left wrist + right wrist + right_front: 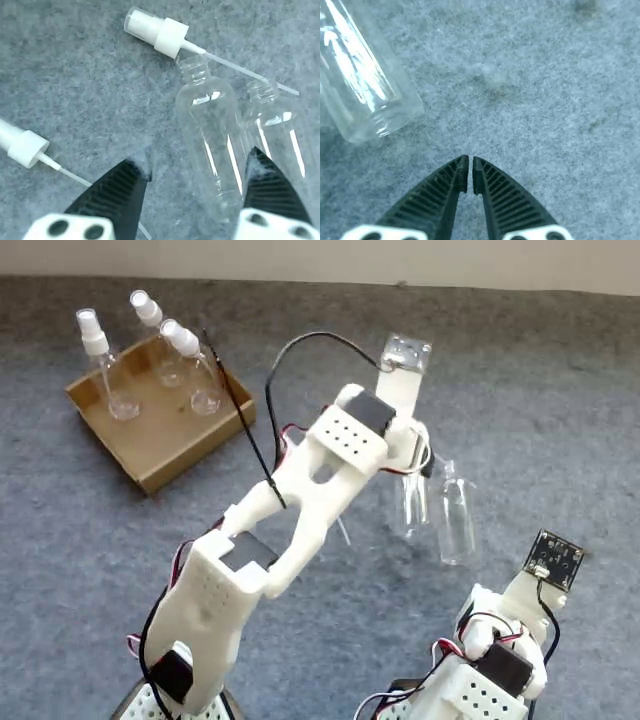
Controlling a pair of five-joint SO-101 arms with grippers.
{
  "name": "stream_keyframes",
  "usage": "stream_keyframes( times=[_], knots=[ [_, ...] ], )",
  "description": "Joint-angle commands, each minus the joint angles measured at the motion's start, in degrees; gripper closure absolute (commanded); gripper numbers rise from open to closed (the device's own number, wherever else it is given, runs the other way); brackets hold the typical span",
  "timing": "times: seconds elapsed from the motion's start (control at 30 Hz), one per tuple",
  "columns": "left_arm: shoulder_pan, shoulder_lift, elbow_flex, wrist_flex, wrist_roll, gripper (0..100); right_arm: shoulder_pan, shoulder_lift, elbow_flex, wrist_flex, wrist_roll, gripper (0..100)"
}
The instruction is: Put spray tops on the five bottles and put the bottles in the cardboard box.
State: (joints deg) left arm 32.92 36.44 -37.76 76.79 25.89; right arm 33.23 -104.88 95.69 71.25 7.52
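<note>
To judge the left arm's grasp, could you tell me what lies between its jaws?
In the left wrist view, one uncapped bottle sits between the left gripper's open jaws, close to one jaw; a second bottle and two spray tops are nearby on the grey carpet.

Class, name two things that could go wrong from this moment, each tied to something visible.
1. The left gripper is open around one uncapped bottle. Closing could push the second bottle close beside it.
2. A spray top lies with its thin tube beside the bottles, where it could be dragged or bent.
</note>
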Motion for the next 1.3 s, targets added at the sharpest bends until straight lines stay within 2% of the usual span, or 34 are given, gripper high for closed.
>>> stream_keyframes(
  times=[0.0, 0.33, 0.53, 0.87, 1.03, 1.27],
  knots=[
    [0.0, -1.7, -7.3, -2.8, 0.7, 74, 0.2, -0.3, 7.7, 0.4, 0.5, 97.9],
    [-0.2, -0.7, -9.3, -3.0, 0.9, 74, 0.2, -0.3, 7.7, 0.4, 0.5, 97.9],
    [-1.0, 2.6, -8.9, -7.6, 0.9, 74, 0.2, -0.3, 7.7, 0.4, 0.5, 97.9],
    [-1.8, 7.6, -9.3, -11.0, 1.4, 74, 0.2, -0.3, 7.7, 0.4, 0.5, 97.9],
    [-1.6, 8.0, -9.3, -10.6, 12.1, 74, 0.2, -0.3, 7.7, 0.4, 0.5, 97.9],
    [-1.3, 8.3, -8.9, -10.6, 18.5, 74, 0.2, -0.3, 7.7, 0.4, 0.5, 97.9]
  ],
)
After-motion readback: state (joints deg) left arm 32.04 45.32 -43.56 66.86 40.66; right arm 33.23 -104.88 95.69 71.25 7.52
